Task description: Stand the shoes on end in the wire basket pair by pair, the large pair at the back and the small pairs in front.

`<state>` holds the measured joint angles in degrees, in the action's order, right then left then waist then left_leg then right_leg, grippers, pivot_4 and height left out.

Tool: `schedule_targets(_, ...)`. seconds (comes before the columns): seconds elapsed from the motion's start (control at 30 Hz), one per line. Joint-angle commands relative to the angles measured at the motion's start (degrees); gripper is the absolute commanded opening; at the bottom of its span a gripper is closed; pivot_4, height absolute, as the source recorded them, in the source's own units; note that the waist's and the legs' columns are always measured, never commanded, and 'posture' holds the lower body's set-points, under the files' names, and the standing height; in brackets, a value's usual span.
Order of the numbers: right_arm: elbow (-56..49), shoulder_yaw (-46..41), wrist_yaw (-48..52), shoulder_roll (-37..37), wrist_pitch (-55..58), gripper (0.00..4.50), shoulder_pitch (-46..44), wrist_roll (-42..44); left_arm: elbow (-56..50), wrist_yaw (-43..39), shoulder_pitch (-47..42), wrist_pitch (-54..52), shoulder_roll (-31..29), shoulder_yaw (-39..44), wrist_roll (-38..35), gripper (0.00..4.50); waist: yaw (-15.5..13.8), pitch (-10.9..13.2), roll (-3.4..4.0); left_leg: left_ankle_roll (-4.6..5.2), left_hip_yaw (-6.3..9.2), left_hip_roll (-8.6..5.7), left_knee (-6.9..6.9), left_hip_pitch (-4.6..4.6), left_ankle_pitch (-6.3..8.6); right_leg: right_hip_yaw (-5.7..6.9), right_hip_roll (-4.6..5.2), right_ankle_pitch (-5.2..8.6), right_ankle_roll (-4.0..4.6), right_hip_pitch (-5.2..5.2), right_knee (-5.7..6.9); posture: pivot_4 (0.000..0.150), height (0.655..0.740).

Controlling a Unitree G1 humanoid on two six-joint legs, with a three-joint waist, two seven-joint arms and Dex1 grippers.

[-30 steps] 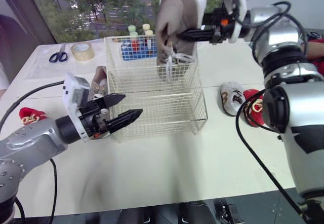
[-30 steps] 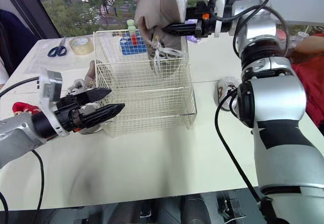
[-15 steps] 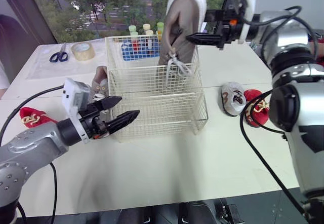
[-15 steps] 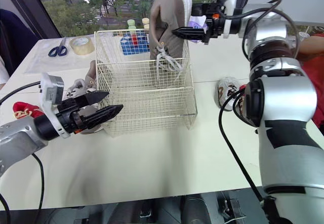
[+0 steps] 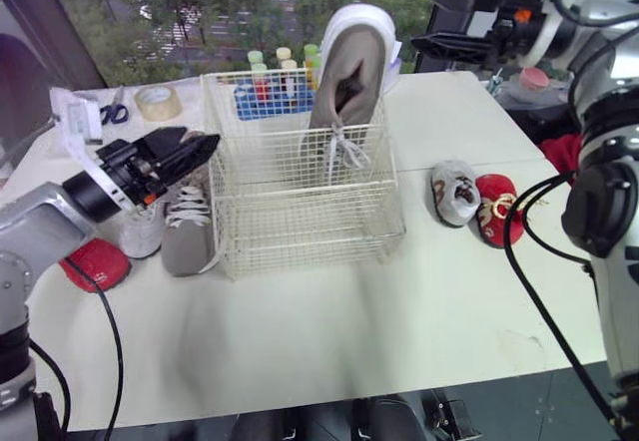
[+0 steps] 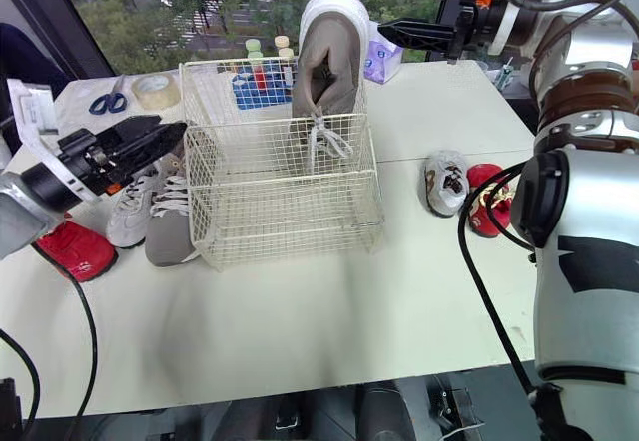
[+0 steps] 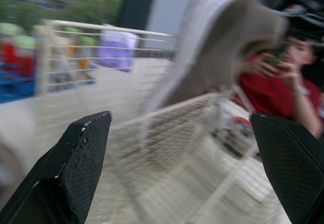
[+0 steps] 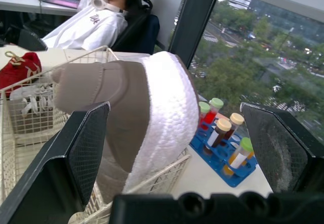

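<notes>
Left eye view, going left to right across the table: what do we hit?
left red shoe → white sneaker → grey sneaker → basket → small white shoe → right red shoe

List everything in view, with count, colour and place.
table: one, white, under everything
basket: one, cream wire, mid-table
large shoe: one, taupe, on end at basket's back
second large shoe: one, taupe, flat, left of basket
pale small shoe: one, light grey, beside it
left red shoe: one, far left
right red shoe: one, far right
patterned small shoe: one, grey-white, beside right red shoe
tube rack: one, blue, behind basket
tape: one, tan, back left
scissors: one, blue-handled, beside tape
packet: one, purple, back right
person in white: one, seated beyond table
person in red: one, beyond table
left gripper: black, open, left of basket
right gripper: black, open, raised, back right
</notes>
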<state>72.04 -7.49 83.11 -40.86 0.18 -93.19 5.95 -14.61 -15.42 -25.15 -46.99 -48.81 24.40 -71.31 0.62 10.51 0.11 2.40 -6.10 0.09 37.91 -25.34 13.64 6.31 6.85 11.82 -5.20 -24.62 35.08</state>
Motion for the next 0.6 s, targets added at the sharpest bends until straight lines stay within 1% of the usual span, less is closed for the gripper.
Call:
schedule_targets(0.03, -8.5, -2.5, 3.2, -4.5, 6.4, 4.46, 0.8, 3.9, 5.2, 7.7, -6.2, -1.5, -2.3, 0.3, 5.6, 4.50, -0.3, 0.0, -0.03, 0.00, 0.03, -0.03, 0.01, -0.01, 0.00, 0.01, 0.03, 0.00, 0.00, 0.01, 0.00, 0.150, 0.7400)
schedule_targets(0.1, -19.9, -1.7, 6.9, -5.3, 16.8, 4.46, 5.1, 7.3, 10.0, 8.1, -10.8, -5.8, -4.7, -3.5, 9.1, 4.50, -0.1, 0.0, -0.06, 0.00, 0.04, -0.04, 0.02, -0.01, 0.01, 0.01, 0.03, -0.01, -0.01, 0.02, 0.00, 0.150, 0.7400)
schedule_targets(0.17, -39.9, 0.7, 9.0, -7.1, 30.4, 4.46, 14.1, 13.6, 16.7, 5.1, -16.7, -10.3, -7.7, -10.9, 15.3, 4.50, -0.1, 0.0, -0.08, 0.00, 0.05, -0.03, 0.01, 0.03, 0.02, 0.03, 0.03, -0.01, -0.01, 0.05, 0.03, 0.150, 0.7400)
schedule_targets(0.27, -66.9, 1.5, 6.9, -10.0, 46.4, 4.46, 26.6, 22.9, 28.8, -2.2, -27.5, -12.4, -7.8, -21.0, 24.6, 4.50, -0.1, -0.1, -0.04, 0.02, 0.10, -0.02, 0.01, 0.06, 0.01, 0.09, 0.02, 0.00, -0.02, 0.07, 0.12, 0.150, 0.7400)
schedule_targets(0.33, -78.8, 0.3, 3.1, -11.0, 53.2, 4.46, 32.4, 27.8, 38.8, -8.0, -35.9, -12.2, -6.2, -28.4, 32.2, 4.50, -0.2, 0.0, -0.04, 0.00, 0.08, -0.02, 0.02, 0.03, -0.02, 0.11, 0.01, 0.00, -0.02, 0.02, 0.17, 0.150, 0.7400)
schedule_targets(0.4, -85.7, -1.3, -0.7, -11.6, 57.0, 4.46, 36.4, 30.8, 49.8, -12.4, -43.7, -10.3, -3.5, -33.9, 39.6, 4.50, -0.3, -0.1, -0.07, 0.01, 0.04, -0.03, 0.07, -0.01, -0.02, 0.11, 0.00, 0.00, -0.03, -0.03, 0.16, 0.150, 0.7400)
schedule_targets(0.5, -90.9, -2.9, -5.5, -12.4, 59.4, 4.46, 40.2, 33.4, 63.1, -19.2, -51.6, -5.4, 0.0, -38.6, 48.4, 4.50, -0.4, -0.1, -0.18, 0.12, 0.01, -0.04, 0.13, -0.04, 0.05, 0.11, 0.02, 0.00, -0.03, -0.01, 0.09, 0.150, 0.7400)
schedule_targets(0.6, -95.7, -6.0, -10.5, -13.9, 60.9, 4.46, 45.3, 35.2, 77.9, -21.6, -57.8, 1.8, 5.5, -42.7, 58.0, 4.50, -0.9, -0.1, -0.24, 0.21, -0.04, -0.04, 0.17, -0.06, 0.11, 0.10, 0.08, 0.00, -0.04, -0.03, 0.02, 0.150, 0.7400)
